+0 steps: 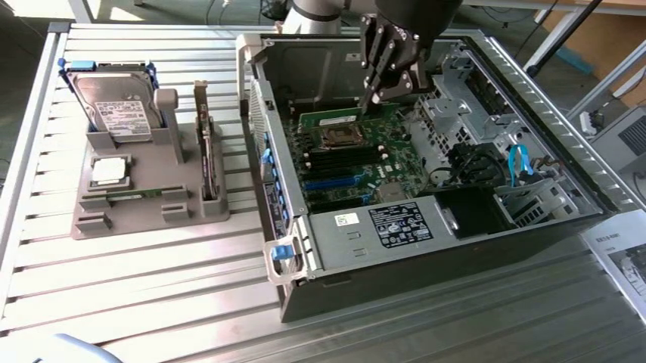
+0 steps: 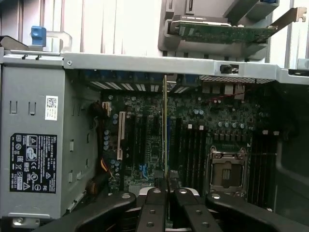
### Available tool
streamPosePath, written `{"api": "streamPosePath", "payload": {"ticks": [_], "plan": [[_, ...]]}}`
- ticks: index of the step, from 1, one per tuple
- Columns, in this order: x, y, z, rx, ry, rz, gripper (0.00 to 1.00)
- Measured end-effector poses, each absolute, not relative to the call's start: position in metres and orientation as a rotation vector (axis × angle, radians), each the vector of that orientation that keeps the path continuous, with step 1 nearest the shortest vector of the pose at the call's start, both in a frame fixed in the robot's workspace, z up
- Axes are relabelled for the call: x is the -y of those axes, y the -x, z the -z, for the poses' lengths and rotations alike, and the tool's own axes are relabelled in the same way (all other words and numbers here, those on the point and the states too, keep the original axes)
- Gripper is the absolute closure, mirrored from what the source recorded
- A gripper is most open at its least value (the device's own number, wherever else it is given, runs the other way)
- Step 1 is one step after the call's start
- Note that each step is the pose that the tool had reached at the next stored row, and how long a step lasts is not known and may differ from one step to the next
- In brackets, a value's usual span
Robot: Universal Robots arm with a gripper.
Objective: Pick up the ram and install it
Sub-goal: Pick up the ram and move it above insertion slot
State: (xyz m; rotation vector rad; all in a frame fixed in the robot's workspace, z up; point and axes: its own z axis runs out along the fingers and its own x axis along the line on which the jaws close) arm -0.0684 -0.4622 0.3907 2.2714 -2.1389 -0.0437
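My gripper [image 1: 376, 98] hangs inside the open computer case [image 1: 525, 91], over the far part of the green motherboard [image 1: 389, 155]. It is shut on the ram [image 1: 333, 117], a thin green stick held level just above the board. In the wrist view the ram [image 2: 165, 125] appears edge-on as a narrow line running out from between the black fingers [image 2: 153, 203] of the gripper [image 2: 165, 186]. Below it lie the dark memory slots [image 2: 193, 150] beside the silver processor socket [image 2: 227, 169]. The ram is apart from the slots.
A grey holder [image 1: 131, 200] stands on the slatted table at the exterior view's left, carrying a hard drive [image 1: 113, 102], a square silver chip [image 1: 109, 170] and an upright expansion card [image 1: 209, 155]. The power supply [image 1: 399, 224] and blue cables [image 1: 520, 162] crowd the case.
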Motion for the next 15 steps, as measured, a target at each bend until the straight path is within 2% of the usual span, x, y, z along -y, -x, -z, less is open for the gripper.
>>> {"api": "streamPosePath", "payload": {"ticks": [15], "plan": [[0.4622,0.0625,-0.3907,2.155,-2.255,0.046,0.87]]}}
